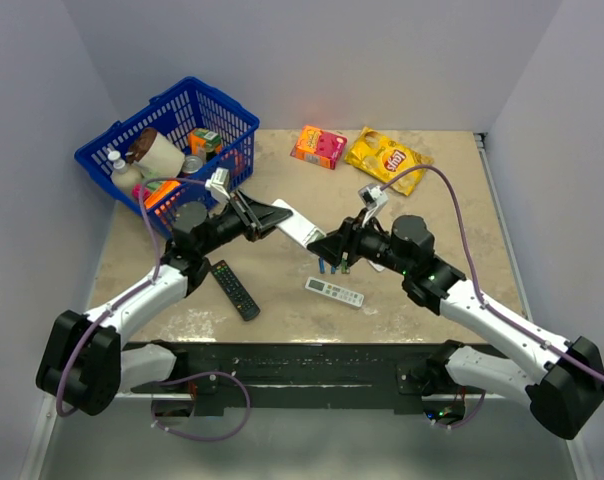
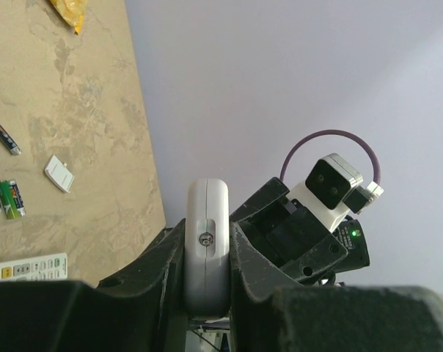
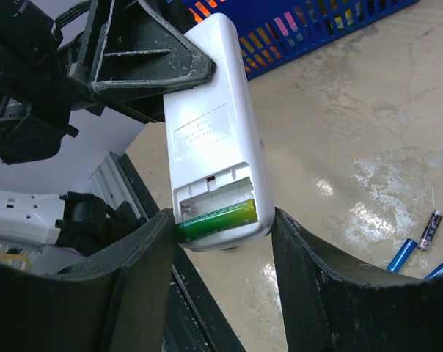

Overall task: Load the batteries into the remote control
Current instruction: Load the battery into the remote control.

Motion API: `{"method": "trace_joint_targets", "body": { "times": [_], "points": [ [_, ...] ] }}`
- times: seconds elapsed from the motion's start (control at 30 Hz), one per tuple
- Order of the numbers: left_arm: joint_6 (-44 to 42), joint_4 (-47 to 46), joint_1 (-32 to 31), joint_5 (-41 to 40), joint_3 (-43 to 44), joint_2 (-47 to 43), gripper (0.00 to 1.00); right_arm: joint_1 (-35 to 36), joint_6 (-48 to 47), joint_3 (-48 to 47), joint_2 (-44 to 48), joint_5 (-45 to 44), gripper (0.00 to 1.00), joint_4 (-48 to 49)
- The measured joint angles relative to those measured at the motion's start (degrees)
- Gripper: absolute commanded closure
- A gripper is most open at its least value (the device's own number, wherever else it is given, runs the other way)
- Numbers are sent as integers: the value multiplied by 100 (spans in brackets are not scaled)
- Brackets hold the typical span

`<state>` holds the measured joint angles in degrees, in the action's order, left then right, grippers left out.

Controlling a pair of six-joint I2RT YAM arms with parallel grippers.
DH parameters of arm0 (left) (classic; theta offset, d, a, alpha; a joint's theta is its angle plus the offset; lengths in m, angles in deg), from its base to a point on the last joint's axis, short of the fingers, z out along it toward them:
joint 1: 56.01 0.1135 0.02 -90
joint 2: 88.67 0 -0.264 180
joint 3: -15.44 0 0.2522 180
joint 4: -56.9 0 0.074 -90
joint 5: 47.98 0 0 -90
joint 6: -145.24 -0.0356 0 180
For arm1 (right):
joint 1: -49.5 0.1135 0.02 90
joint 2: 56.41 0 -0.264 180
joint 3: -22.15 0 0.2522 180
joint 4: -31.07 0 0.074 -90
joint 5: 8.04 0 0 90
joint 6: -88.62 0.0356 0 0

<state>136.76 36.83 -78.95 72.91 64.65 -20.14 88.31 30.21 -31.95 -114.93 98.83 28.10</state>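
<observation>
My left gripper (image 1: 270,216) is shut on the short white remote control (image 1: 298,228) and holds it above the table, gripping its flat faces in the left wrist view (image 2: 207,220). In the right wrist view the remote's plain back (image 3: 207,110) faces me with its battery bay open. A green battery (image 3: 218,220) lies in the bay, its left end poking out against my left finger (image 3: 144,257). My right gripper (image 1: 334,246) is closed on the remote's end, its fingers pressing the battery and the remote's side. Loose blue (image 3: 401,254) and dark grey (image 3: 430,229) batteries lie on the table.
A white battery cover (image 2: 59,173) lies by the loose cells. A slim white remote (image 1: 334,292) and a black remote (image 1: 234,288) lie near the front. A blue basket (image 1: 240,118) of groceries stands back left. An orange box (image 1: 318,146) and a yellow chip bag (image 1: 387,157) are at the back.
</observation>
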Motion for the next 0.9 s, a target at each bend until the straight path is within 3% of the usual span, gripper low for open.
{"method": "trace_joint_targets", "body": {
  "times": [0.6, 0.7, 0.8, 0.9],
  "points": [
    [144, 9, 7, -341, -70, -343, 100, -118, 245, 98, -195, 326, 77, 671],
    [142, 9, 7, -398, -70, -361, 100, -129, 343, 98, -249, 343, 82, 730],
    [142, 0, 4, -455, -70, -363, 100, -142, 472, 98, -302, 363, 95, 793],
    [144, -85, 4, -483, -70, -363, 100, -151, 605, 98, -334, 367, 95, 852]
  ]
}}
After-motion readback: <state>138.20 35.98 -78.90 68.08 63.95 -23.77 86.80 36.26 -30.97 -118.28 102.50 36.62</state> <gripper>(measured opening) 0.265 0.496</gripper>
